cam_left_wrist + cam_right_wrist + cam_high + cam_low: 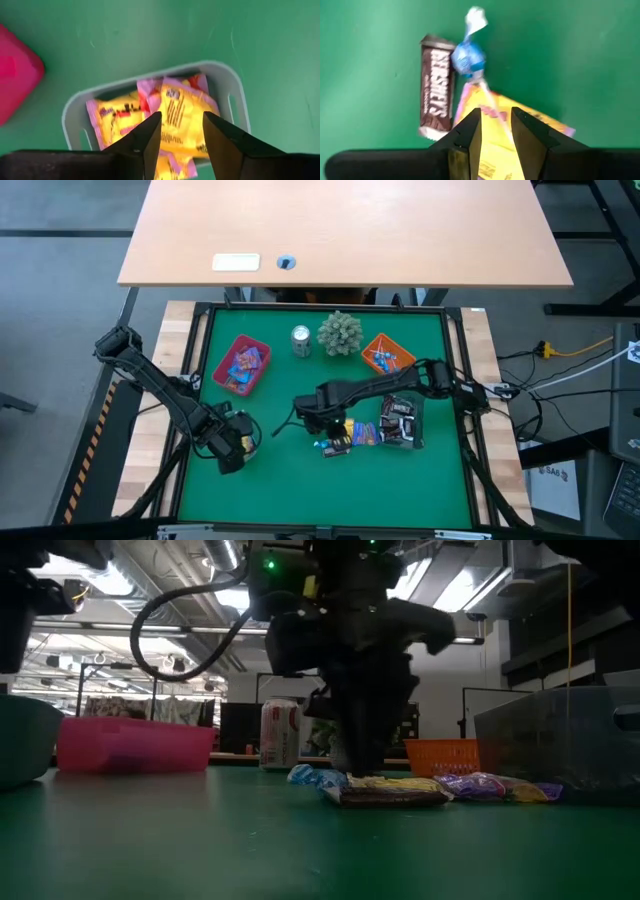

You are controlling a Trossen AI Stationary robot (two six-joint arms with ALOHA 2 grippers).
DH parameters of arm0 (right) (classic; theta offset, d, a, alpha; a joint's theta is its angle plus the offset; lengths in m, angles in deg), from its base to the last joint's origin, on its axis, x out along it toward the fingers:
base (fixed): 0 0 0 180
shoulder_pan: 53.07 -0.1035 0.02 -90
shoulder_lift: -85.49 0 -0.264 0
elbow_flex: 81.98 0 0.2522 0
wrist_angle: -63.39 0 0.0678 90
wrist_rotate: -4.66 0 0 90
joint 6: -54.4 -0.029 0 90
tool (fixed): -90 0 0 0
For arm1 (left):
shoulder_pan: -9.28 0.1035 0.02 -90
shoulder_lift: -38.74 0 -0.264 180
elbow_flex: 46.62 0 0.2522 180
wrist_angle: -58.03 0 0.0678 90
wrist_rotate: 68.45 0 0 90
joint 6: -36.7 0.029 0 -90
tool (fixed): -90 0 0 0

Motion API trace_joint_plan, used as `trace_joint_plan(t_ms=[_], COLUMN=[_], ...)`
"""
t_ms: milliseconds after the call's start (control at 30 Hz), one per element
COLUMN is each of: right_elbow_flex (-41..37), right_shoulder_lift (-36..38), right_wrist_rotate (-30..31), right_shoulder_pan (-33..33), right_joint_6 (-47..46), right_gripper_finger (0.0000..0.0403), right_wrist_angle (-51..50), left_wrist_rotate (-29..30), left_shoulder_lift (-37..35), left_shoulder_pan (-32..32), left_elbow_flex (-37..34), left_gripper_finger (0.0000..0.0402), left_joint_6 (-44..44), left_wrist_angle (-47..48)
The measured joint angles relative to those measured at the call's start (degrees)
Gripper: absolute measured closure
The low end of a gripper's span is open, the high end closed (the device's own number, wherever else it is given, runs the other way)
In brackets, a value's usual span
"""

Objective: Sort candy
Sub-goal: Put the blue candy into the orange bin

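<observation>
Now, left end effector (181,131) parted above yellow packets (182,112) in the grey tray (75,107), right end effector (495,127) poised parted over a yellow packet (492,150) on the bench (280,480), nothing gripped.

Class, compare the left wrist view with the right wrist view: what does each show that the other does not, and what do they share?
Only the left wrist view shows a grey tray holding yellow packets, with a pink tray off to one side; the left gripper hangs open above the packets. Only the right wrist view shows a brown chocolate bar and a blue-wrapped sweet lying loose, with the right gripper over a yellow packet. Both show the green table and yellow candy.
</observation>
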Motion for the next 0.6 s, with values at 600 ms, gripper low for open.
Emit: trace_joint_plan(t_ms=[600], right_elbow_flex=[-2.6], right_shoulder_lift=[0.0], right_wrist_rotate=[11.8], right_shoulder_pan=[-4.1], right_joint_6=[2.8], right_gripper_finger=[0.0297], right_wrist_angle=[5.9], left_wrist_rotate=[2.0], left_shoulder_lift=[0.0], left_shoulder_pan=[0.1], left_elbow_flex=[0.0], left_gripper_finger=[0.0268], left_joint_6=[0.0], left_wrist_angle=[-1.4])
